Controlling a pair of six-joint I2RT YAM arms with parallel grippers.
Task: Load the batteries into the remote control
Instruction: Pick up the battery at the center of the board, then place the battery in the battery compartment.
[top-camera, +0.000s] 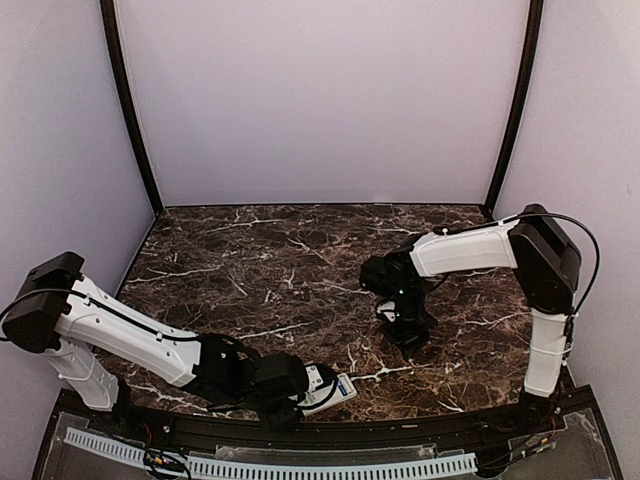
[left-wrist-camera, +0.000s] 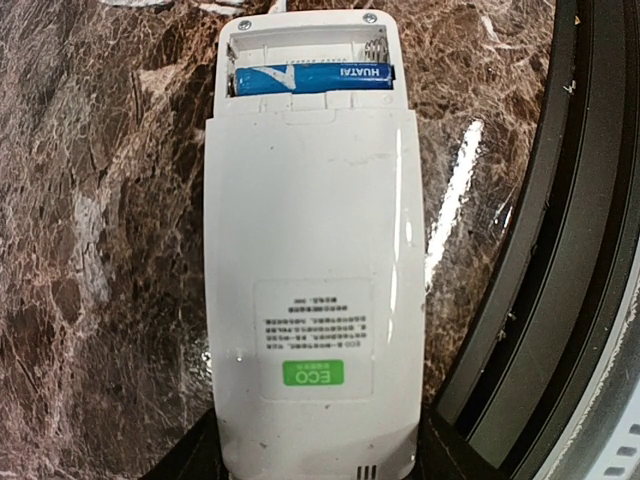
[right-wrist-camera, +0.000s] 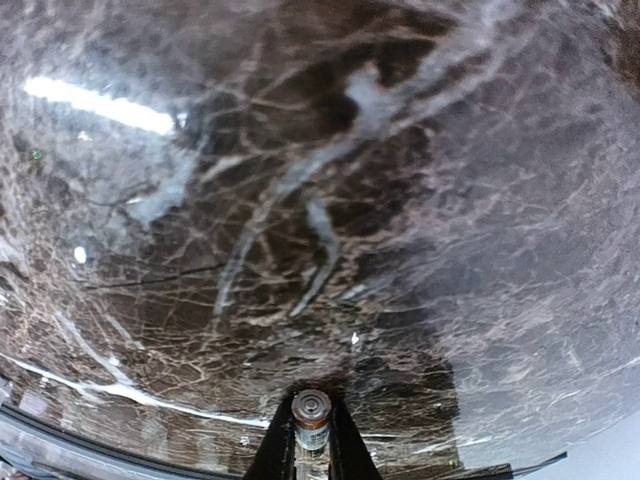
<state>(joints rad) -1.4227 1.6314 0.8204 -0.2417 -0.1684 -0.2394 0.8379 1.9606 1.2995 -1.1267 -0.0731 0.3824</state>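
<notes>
The flat white plastic rectangular remote control (top-camera: 328, 385) lay at the near edge of the dark veined marble table (top-camera: 280, 260), back side up. The left pincer (top-camera: 300, 383) was pinching it by its closed end. Its long axis ran left to right in the top view, with the uncovered battery bay at the right end, towards the other arm.

The right pincer (top-camera: 405, 328) hung just to the right of that end and farther out, closed on a slim silver-grey and orange cylindrical battery (right-wrist-camera: 311, 420). The battery showed its pale metal end between the fingers, so it seemed to lie along them and point down at the table.

In the left wrist view, one blue seated battery (left-wrist-camera: 312, 78) lay crosswise in the bay. The empty slot (left-wrist-camera: 300, 45) beyond it had a coil spring (left-wrist-camera: 374, 48) at one side. By my judgement, the held battery needed to travel left and nearer, then turn to lie across the remote's width.
</notes>
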